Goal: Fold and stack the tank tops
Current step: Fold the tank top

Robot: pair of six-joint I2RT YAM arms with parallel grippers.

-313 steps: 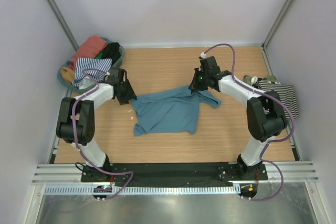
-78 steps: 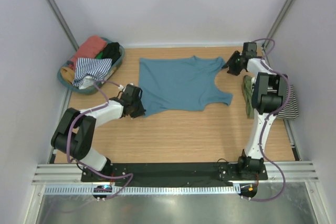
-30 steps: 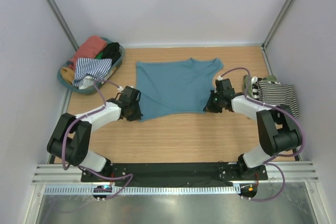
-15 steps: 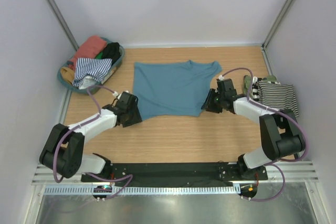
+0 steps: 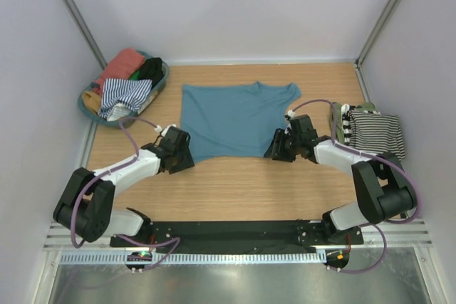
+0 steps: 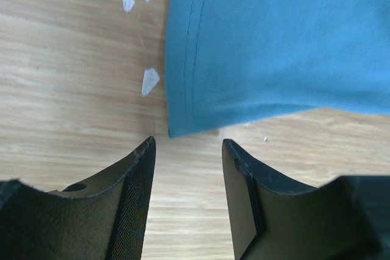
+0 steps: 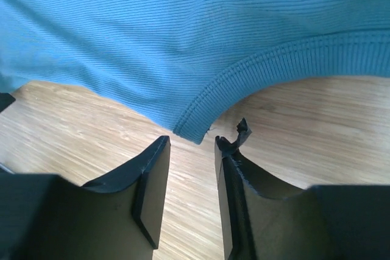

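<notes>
We see a ribbed teal tank top (image 5: 231, 119) lying flat on the wood-grain counter (image 5: 235, 183) between white walls (image 5: 235, 12); the left gripper (image 6: 187, 147) and right gripper (image 7: 192, 144) are released.

Teal top (image 5: 231, 119) lies flat (striped top (image 5: 376, 133) rightward).

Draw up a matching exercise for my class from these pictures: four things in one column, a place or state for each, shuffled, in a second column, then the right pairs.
Column A
1. teal tank top
2. folded striped tank top
3. basket
4. left gripper

Column B
a. far left corner, heaped with clothes
b. open and empty
c. spread flat in the middle of the table
d. at the right edge

Pairs: 1-c; 2-d; 3-a; 4-b
</notes>
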